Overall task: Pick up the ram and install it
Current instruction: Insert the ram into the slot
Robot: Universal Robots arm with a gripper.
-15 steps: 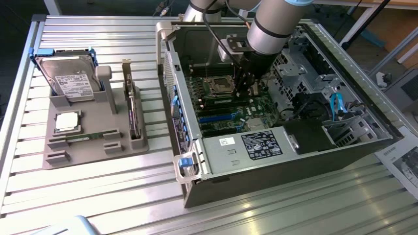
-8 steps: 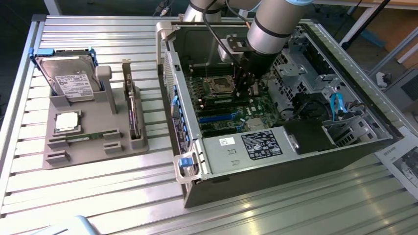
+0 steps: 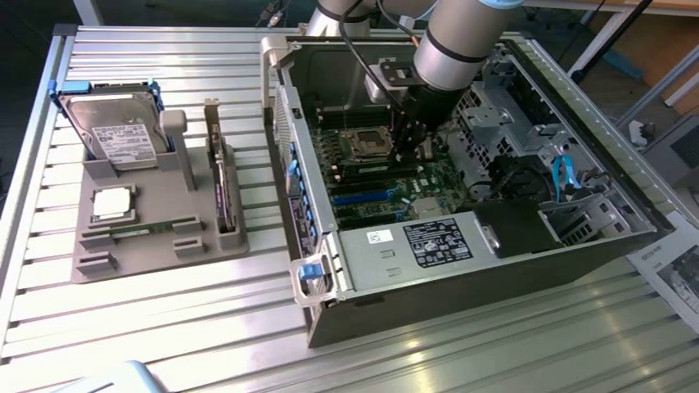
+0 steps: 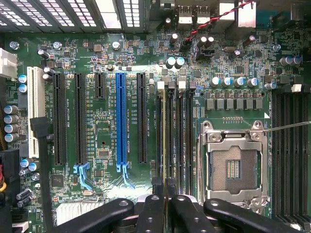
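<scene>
Fingers (image 4: 163, 208) are pinched nearly all the way together on the ram (image 4: 164, 141). It sits edge-on between them, lined up along the memory slots (image 4: 181, 141) inside the PC case (image 3: 361, 270). CPU socket (image 4: 233, 165) is just beside the fingers, and the blue card slot (image 4: 121, 121) is near on the other side. The grey parts holder (image 3: 153, 246) on the counter (image 3: 459, 360) is well apart.

The ram (image 4: 164, 141) shows edge-on as a long, thin yellow-green strip, standing on its long edge in line with a black memory slot (image 4: 181, 141). It runs parallel to the processor socket (image 4: 234, 167), just beside it, with one end pinched in the closed hand (image 4: 164, 190).
</scene>
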